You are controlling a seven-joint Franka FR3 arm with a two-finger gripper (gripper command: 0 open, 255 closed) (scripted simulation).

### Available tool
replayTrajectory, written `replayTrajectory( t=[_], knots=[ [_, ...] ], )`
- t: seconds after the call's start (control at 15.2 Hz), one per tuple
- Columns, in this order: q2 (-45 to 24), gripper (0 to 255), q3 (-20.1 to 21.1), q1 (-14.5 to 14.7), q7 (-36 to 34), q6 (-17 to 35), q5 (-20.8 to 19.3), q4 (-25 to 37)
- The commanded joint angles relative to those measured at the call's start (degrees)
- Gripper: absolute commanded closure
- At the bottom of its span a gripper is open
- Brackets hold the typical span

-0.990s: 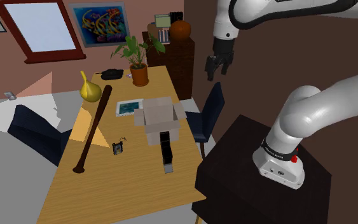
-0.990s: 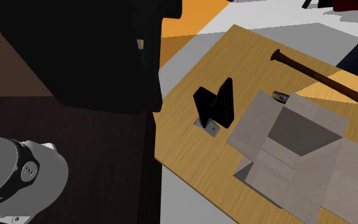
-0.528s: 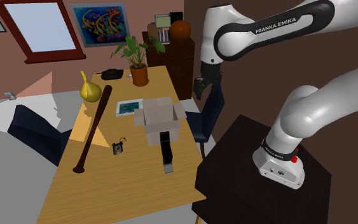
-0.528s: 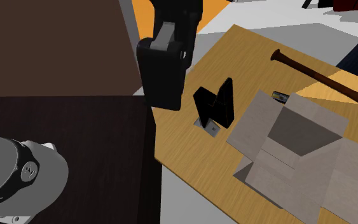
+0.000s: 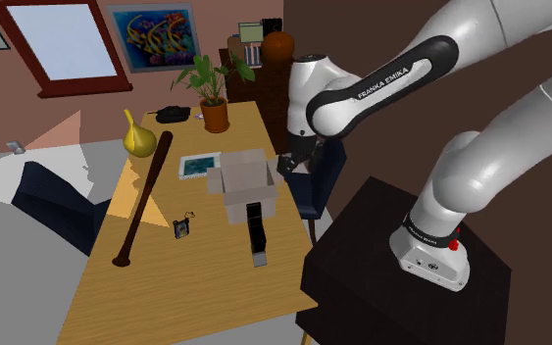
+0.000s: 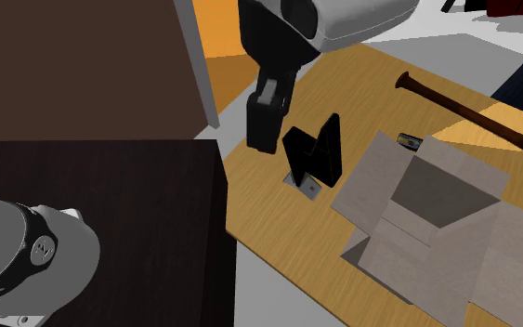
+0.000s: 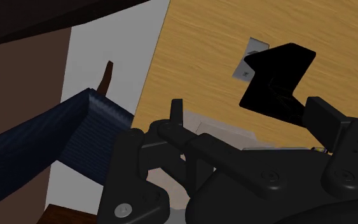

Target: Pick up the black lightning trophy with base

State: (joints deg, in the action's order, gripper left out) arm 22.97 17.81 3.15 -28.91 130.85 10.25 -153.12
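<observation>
black lightning trophy (image 6: 316,156) seemingly stands upright, long axis vertical.

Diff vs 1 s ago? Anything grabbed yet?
The gripper swung down and toward the shoulder view's left, from high by the wall to low beside the cardboard box, closing on the black trophy. It holds nothing. Trophy, box and bat stayed put.
</observation>
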Motion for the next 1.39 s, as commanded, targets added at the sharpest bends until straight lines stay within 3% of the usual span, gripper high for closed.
replayTrajectory(
  t=[0.0, 0.33, 0.59, 0.99, 1.19, 1.32],
  knots=[
    [-5.2, 0, 1.9, -0.4, -2.9, 4.4, -0.6, 0.9],
    [-17.8, 0, 6.3, -1.5, -12.2, 13.9, -5.5, 3.6],
    [-28.7, 0, 7.1, -1.2, -22.6, 19.8, -14.2, 7.5],
    [-44.3, 0, 1.4, 5.5, -37.0, 25.1, -26.6, 16.1],
    [-50.8, 0, -1.7, 9.4, -41.3, 26.5, -29.4, 20.9],
    [-52.4, 0, -2.7, 10.2, -41.8, 27.7, -30.2, 21.4]
  ],
)
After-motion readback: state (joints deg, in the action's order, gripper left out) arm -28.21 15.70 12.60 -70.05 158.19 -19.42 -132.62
